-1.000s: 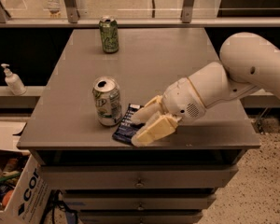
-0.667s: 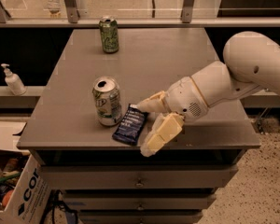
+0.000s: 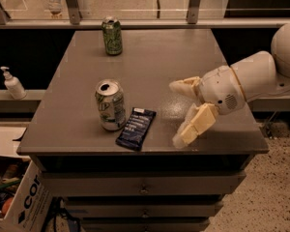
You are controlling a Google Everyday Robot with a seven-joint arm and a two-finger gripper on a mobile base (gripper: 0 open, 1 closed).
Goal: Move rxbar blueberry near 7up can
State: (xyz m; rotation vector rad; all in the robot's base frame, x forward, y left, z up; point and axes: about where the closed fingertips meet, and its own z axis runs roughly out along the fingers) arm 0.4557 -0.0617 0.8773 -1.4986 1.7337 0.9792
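Note:
The rxbar blueberry (image 3: 136,128), a flat dark navy bar with small white print, lies on the grey table (image 3: 154,62) near its front edge, just right of the 7up can (image 3: 110,105). The can is white and silver with green lettering and stands upright, its top open. My gripper (image 3: 176,112) is to the right of the bar, apart from it, open and empty, its cream fingers (image 3: 193,127) spread wide above the table's front right part.
A darker all-green can (image 3: 112,35) stands at the back of the table. A soap dispenser (image 3: 12,83) sits on a ledge at left. A cardboard box (image 3: 14,197) stands on the floor at lower left. Drawers run below the table's front edge.
My gripper opened a little wider and drew back from the bar to the right. The bar now lies flat beside the 7up can.

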